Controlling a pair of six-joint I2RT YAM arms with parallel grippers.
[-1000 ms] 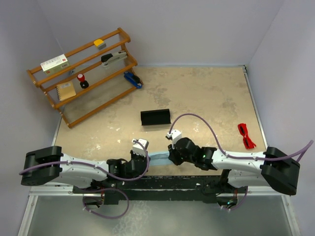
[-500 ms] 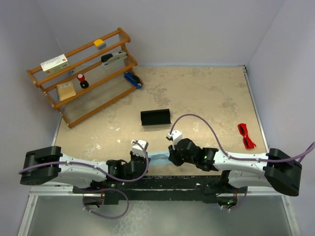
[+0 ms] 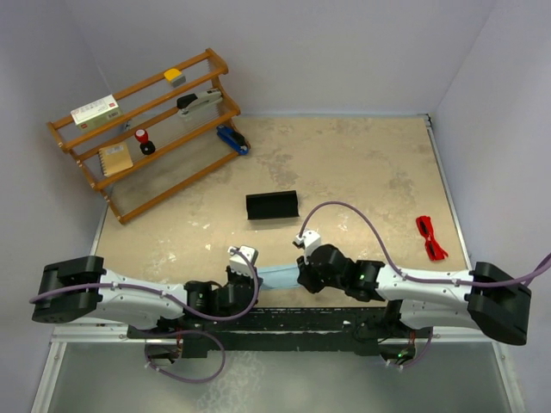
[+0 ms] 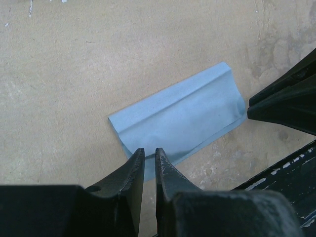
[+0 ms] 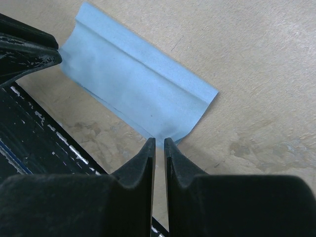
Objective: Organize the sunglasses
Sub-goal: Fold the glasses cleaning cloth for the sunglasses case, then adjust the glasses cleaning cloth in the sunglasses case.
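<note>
The red folded sunglasses lie at the far right of the table, away from both arms. A black case stands open near the middle. A pale blue cloth, folded into a strip, lies by the table's near edge between my two grippers. My left gripper is shut on the cloth's near left corner. My right gripper is shut on the cloth's near right corner. Both grippers sit low over the table, facing each other across the strip.
A wooden rack stands at the back left with a stapler, a notebook, a box and other small items on its shelves. The black base rail runs just in front of the cloth's near edge. Grey walls close the table on three sides.
Both grippers have shifted slightly toward the near edge with the cloth's corners, and more of the blue strip now shows between them. The sunglasses and case have not moved.
</note>
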